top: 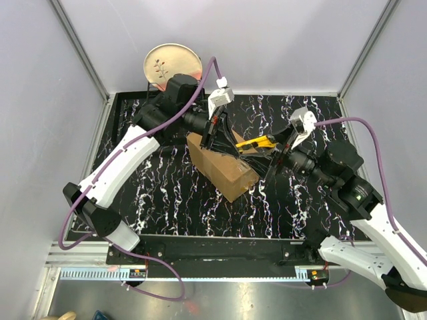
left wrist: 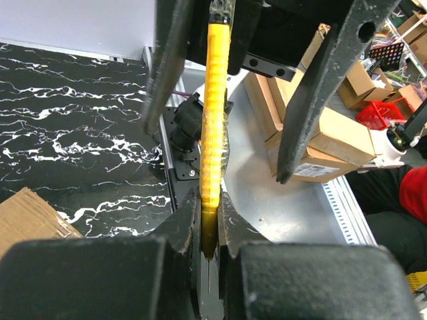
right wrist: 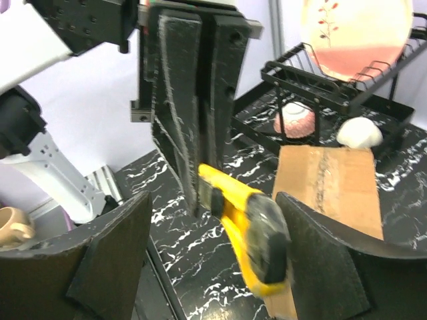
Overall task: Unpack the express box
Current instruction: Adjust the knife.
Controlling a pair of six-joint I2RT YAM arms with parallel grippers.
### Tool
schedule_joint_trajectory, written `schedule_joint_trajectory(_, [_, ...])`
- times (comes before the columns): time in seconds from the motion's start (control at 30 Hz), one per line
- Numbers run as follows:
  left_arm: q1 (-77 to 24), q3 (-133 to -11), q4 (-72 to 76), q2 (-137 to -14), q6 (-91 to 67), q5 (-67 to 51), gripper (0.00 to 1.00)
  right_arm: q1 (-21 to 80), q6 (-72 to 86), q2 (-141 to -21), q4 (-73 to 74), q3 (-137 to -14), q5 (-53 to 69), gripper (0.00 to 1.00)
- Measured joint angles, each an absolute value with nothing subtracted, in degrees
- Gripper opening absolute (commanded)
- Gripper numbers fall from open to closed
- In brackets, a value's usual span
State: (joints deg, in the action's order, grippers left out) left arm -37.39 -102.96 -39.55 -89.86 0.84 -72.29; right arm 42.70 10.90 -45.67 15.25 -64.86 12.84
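One express box [top: 223, 170], one yellow cutter [top: 257, 143], one plate [top: 170, 63], one black dish rack [right wrist: 320, 90].

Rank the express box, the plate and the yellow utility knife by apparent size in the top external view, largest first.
1. express box
2. plate, partly hidden
3. yellow utility knife, clearly smallest

The express box [top: 223, 170] is plain brown. The table [top: 167, 193] is black with thin white wiggly lines, like marble. The cutter [right wrist: 243, 213] is bright yellow with a dark grey patch. The plate [top: 172, 63] is cream, pink along one edge, with a small dark twig drawn on it. The left arm [top: 123, 163] and the right arm [top: 373, 220] are white and black. Their cables [top: 373, 143] are purple. The walls [top: 40, 80] are pale grey.
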Motion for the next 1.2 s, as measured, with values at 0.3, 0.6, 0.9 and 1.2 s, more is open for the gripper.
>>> schedule_joint_trajectory(0.3, [-36.51, -101.71, -35.48, -89.03, -3.66, -73.76, 0.0, 42.04, 14.35, -49.82, 8.25, -65.36, 19.62, 0.44])
schedule_joint_trajectory(0.6, [-36.49, -101.01, -33.3, -87.79, -4.86, -73.97, 0.0, 40.51, 16.93, -50.28, 3.73, -64.95, 21.76, 0.41])
schedule_joint_trajectory(0.9, [-36.42, -100.36, -33.21, -87.77, -4.97, -74.08, 0.0, 38.74, 19.16, -51.75, -1.04, -64.64, 22.59, 0.1])
schedule_joint_trajectory(1.2, [-35.92, -100.84, -34.24, -87.7, -4.14, -71.13, 0.77, 37.58, 21.52, -51.35, -1.8, -63.11, 23.68, 0.0])
